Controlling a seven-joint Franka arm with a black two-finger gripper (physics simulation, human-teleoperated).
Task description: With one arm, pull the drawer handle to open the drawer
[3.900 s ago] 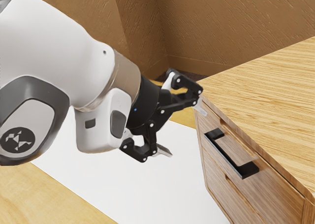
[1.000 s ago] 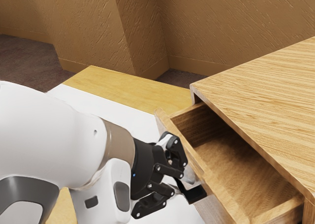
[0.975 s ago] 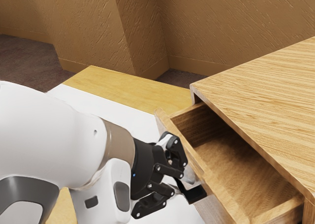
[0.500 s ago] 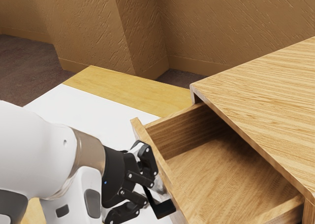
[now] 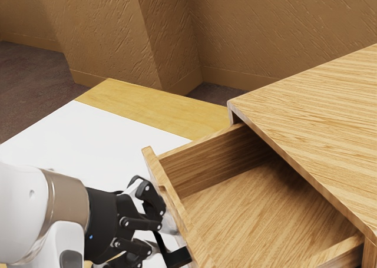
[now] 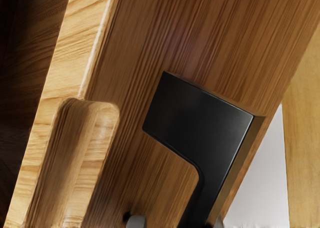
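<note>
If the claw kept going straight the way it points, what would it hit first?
Most likely the drawer front, right behind the black handle at the claw; the gap between them is hard to judge.

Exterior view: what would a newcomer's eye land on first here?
The wide-open drawer, standing far out of the wooden cabinet toward the exterior view's left and showing its wooden floor. Next, the black gripper at the drawer's front panel in the lower left, by the black handle, which looms large in the wrist view.
</note>
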